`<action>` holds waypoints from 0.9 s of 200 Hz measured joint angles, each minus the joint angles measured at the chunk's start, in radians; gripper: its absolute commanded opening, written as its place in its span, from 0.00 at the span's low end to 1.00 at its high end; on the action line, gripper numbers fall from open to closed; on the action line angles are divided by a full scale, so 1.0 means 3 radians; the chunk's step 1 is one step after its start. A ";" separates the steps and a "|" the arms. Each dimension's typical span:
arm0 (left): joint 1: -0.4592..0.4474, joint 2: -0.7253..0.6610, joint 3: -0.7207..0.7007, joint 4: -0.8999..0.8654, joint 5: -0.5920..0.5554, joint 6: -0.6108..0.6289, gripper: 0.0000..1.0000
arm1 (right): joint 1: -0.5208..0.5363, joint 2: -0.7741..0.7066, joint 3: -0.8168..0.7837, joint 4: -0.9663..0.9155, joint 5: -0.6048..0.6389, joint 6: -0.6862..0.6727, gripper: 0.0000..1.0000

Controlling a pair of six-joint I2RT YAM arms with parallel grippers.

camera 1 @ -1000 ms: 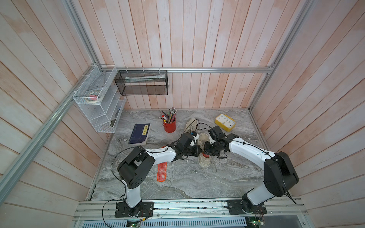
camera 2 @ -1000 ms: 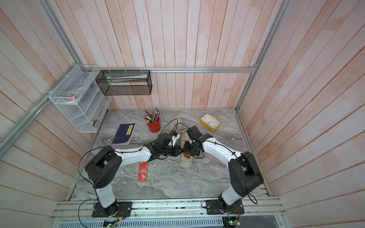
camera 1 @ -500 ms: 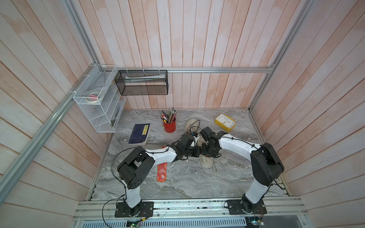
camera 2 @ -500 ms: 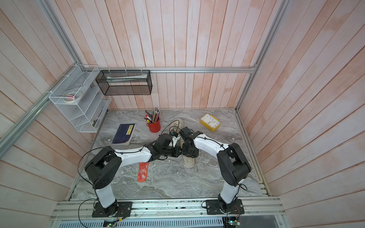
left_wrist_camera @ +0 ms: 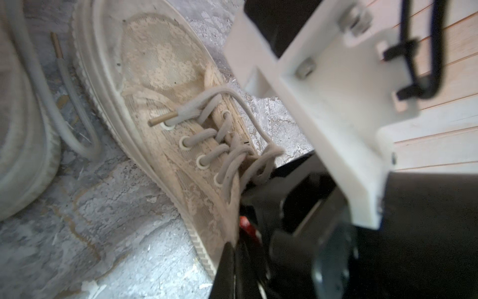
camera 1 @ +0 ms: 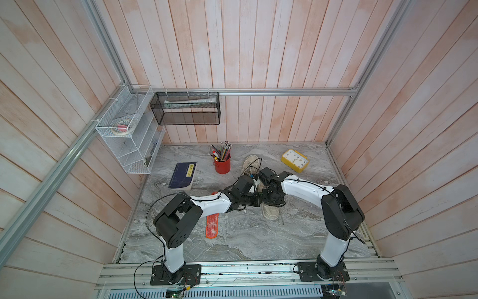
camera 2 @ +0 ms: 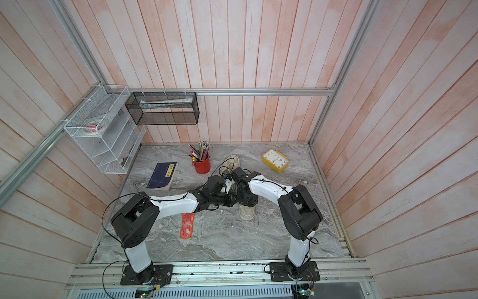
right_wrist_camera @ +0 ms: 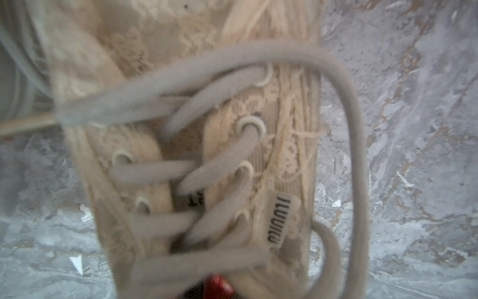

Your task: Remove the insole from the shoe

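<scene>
Insole (right_wrist_camera: 219,286): red edge showing in the shoe (left_wrist_camera: 168,103) opening, not yet out; shoe on table (camera 1: 232,240). Step, I judge: securing a grip. My left gripper (camera 1: 256,201) closed tight at the collar; my right gripper (camera 1: 271,198) at the opening, width I cannot tell. Next: pinch edge, draw upward.

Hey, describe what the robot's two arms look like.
The left arm and right arm match: white tubular links, bulky black joint housings, black wrist sections, thin black cables tied along them, black base plates bolted to an aluminium rail.
</scene>
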 measured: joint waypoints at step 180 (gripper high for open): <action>-0.0009 0.0000 0.0038 0.0062 -0.0031 0.0347 0.00 | -0.0514 -0.0832 -0.0427 0.0342 -0.0796 0.0144 0.00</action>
